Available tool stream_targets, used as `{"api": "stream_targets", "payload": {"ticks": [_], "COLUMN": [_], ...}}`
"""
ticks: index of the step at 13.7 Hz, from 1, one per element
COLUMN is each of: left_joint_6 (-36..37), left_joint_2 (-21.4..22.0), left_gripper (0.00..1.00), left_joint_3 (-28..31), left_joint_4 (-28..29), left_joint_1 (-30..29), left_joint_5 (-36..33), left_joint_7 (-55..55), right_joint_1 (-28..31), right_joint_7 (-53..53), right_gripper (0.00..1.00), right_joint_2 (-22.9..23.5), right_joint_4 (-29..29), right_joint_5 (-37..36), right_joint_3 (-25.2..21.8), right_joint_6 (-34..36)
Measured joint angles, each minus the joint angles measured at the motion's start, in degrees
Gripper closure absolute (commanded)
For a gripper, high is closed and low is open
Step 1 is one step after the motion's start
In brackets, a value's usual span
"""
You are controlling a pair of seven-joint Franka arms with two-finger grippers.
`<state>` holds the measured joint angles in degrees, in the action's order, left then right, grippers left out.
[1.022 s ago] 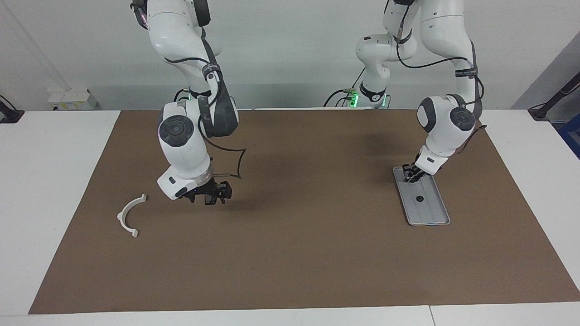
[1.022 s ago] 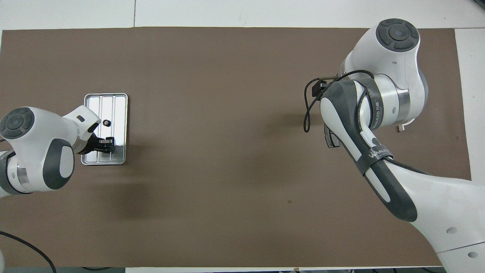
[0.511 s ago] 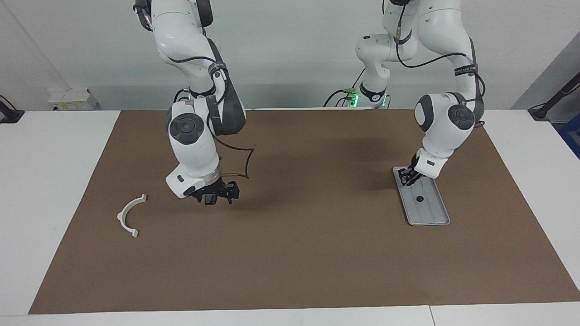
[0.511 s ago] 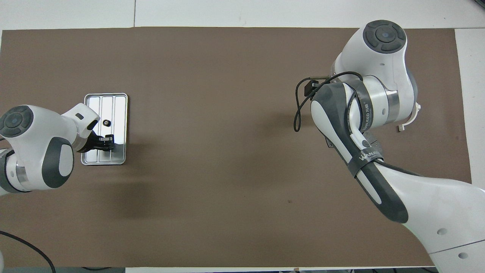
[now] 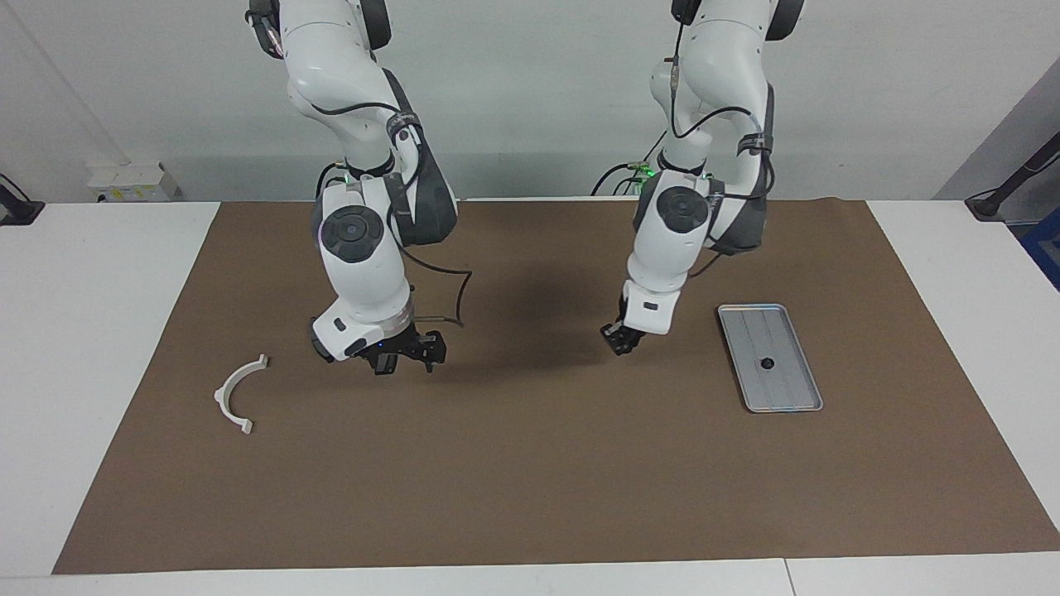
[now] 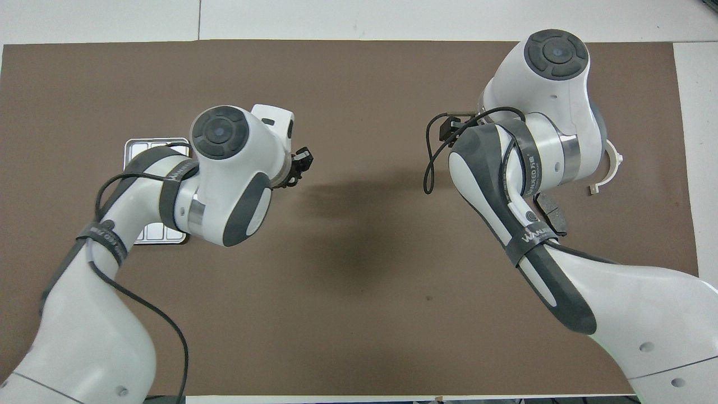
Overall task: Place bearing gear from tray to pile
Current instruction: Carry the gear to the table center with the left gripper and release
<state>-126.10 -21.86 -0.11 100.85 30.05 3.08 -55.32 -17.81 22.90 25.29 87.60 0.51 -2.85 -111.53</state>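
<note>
The tray [image 5: 770, 357] lies toward the left arm's end of the table, 1 small dark bearing gear [image 5: 768, 362] resting near its middle. The left gripper [image 5: 620, 339] hangs over the bare brown mat [image 5: 530, 463] beside the tray; its fingers are partly closed, but I cannot tell whether they hold anything. The right gripper [image 5: 403, 353] hovers over the mat near the white half-ring bracket [image 5: 238, 393], fingers spread, nothing between them. A dark pad [image 6: 548, 207] shows beside that arm.
</note>
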Motion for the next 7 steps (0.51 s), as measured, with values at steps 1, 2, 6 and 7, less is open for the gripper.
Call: {"api": "stream_targets", "payload": {"ticks": [1, 2, 6, 7], "left_joint_6": [-0.5, -1.4, -2.1, -2.0], "left_joint_2": [-2.1, -3.7, -6.0, -6.0], "left_gripper": [1.0, 1.0, 1.0, 1.0], "left_joint_3": [0.0, 0.0, 0.3, 0.4], "left_joint_4": [-1.7, -2.7, -3.2, -2.8], "left_joint_1": [1.9, 2.9, 3.6, 3.6], "left_joint_5": [0.0, 0.0, -0.1, -0.1], "left_joint_7": [-2.4, -4.0, -5.0, -5.0], "right_joint_1": [-0.3, -0.5, -0.6, -0.6], "right_joint_7": [2.0, 3.8, 5.9, 5.9], "right_gripper": [0.0, 0.0, 0.0, 0.0], "right_joint_2": [0.1, 0.4, 1.3, 1.4], "right_joint_4": [-0.4, -0.9, -2.1, -2.2], "right_joint_5": [0.0, 0.0, 0.0, 0.0], "right_joint_3": [0.4, 0.9, 1.7, 1.7], "right_joint_6": [0.0, 0.0, 0.0, 0.0]}}
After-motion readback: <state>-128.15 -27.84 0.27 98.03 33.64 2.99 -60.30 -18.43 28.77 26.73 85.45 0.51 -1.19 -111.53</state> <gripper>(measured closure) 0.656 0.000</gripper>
